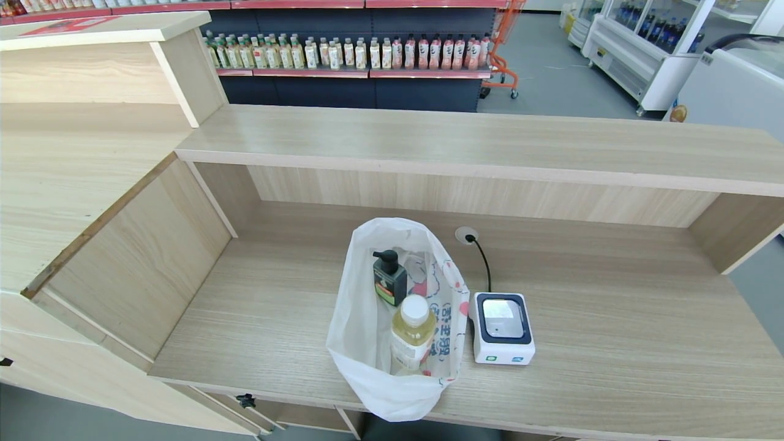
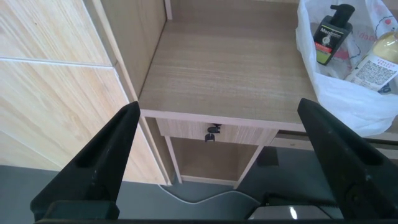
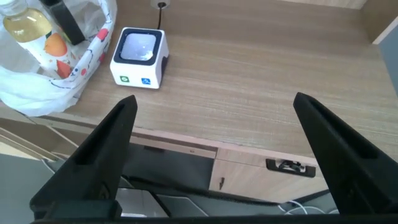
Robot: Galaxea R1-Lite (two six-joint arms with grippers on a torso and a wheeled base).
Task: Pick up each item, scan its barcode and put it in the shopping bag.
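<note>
The left tool (image 2: 219, 109) is positioned off the near edge of the worktop (image 1: 612, 318), toward its left end. Its jaws are apart and hold nothing. The right tool (image 3: 216, 102) is positioned off the same edge, toward the right end. Its jaws are likewise apart and hold nothing.

The shopping bag (image 1: 361, 318) stands at the middle of the near edge, mouth open, with its bottom slightly overhanging that edge. Inside it, a drink bottle (image 1: 413, 334) with a white cap lies nearer, and a dark pump bottle (image 1: 389, 278) lies behind it. The scanner (image 1: 501, 327) sits just beside the bag on its right, window facing up. Its cable (image 1: 484, 260) runs toward the back edge.

Step in hand: both items in view are bagged, so the task appears to be at or close to completion. The next move calls for confirming whether a further item is due. If so, grasp it, present its barcode to the scanner window, then lower it through the bag mouth.
</note>
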